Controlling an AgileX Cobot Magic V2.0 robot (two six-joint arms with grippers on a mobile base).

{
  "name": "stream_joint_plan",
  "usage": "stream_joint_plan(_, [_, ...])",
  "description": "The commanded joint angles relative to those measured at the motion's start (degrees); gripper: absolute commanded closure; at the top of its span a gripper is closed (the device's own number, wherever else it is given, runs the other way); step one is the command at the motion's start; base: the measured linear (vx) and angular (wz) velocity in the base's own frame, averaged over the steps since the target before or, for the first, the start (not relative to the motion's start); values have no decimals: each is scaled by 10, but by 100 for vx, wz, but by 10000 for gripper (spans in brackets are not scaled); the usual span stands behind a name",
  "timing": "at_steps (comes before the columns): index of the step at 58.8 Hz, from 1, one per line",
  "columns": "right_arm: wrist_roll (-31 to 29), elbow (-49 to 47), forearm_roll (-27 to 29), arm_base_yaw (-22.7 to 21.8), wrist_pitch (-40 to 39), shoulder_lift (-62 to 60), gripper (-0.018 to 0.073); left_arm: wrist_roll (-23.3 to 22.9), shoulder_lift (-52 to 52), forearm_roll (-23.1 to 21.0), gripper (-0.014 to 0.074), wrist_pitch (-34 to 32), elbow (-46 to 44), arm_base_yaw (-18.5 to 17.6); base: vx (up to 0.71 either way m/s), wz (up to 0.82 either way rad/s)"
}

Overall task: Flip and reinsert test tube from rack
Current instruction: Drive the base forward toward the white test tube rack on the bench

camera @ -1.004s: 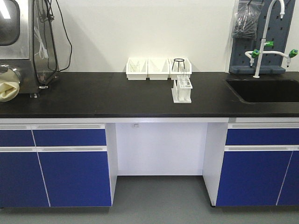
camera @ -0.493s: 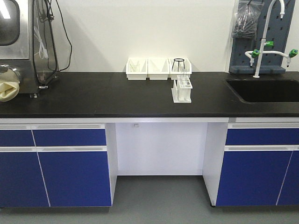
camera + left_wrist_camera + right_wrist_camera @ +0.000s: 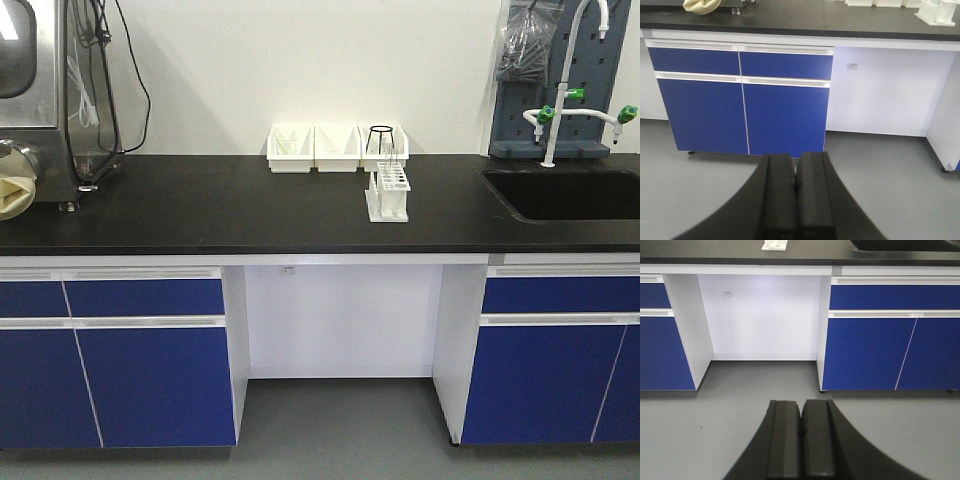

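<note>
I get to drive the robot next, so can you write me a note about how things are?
Left tool: shut, empty, low, facing the blue cabinets.
Right tool: shut, empty, also low.
The rack stands on the black counter, in front of the white bins, left of the sink.
Done: nothing; neither tool holds a tube.
Left: reach the rack, lift a tube, flip it, put it back.

Matte black left claw and right claw, blocky rectangular fingers, curved flaring bases
</note>
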Motion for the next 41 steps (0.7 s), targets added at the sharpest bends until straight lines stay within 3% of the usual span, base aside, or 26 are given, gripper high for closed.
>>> stream_joint_plan(1, [-3,1,-7,-4,-44,-4,571,0,-6,-2,603,-50,0,-4,7,-1])
stream_joint_plan(41, [-3,1,-7,-4,-44,-4,571,0,-6,-2,603,-50,0,-4,16,3])
